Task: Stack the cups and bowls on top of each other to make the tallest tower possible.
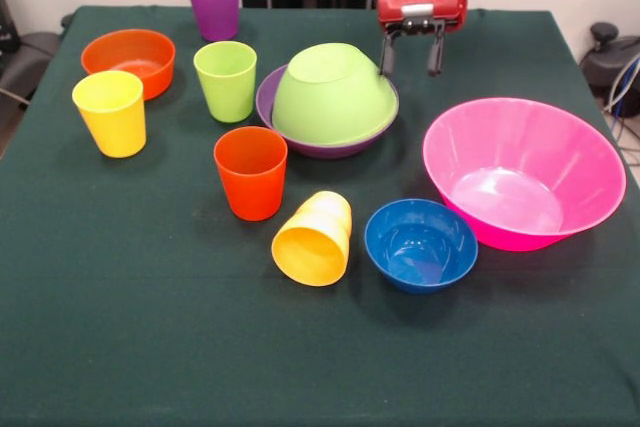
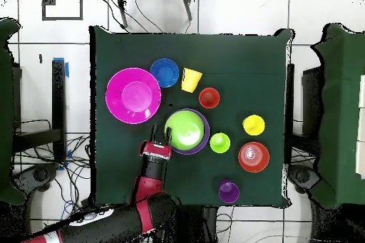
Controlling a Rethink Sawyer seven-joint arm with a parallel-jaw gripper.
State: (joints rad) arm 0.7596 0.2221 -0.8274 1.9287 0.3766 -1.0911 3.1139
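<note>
Fingers [image 1: 410,55] of the robot's red gripper hang apart and empty, just beside the rim of the lime green bowl [image 1: 333,93], which sits upside down inside the purple bowl [image 1: 268,99] near the middle of the counter [image 1: 150,347]. In the front view the gripper is at the right rear of that pair; from overhead the fingers [image 2: 160,137] point at the green bowl's [image 2: 185,129] edge from its left, close to it or perhaps just touching. This two-bowl stack looks like the start of the tower, and it is the nearest thing to the fingers by far. The big pink bowl [image 1: 520,169] stands upright to the right in the front view, the small blue bowl [image 1: 420,244] just in front of it. A yellow-orange cup [image 1: 315,238] lies on its side next to the blue bowl, its long axis running front to back with the open mouth toward the camera. An orange-red cup [image 1: 250,172], a lime green cup [image 1: 226,80], a yellow cup [image 1: 111,112] and a purple cup [image 1: 214,4] all stand upright on the left half, with the orange bowl [image 1: 130,59] behind the yellow cup. Since the green bowl is domed side up, anything set on it would probably need to be centred carefully.
</note>
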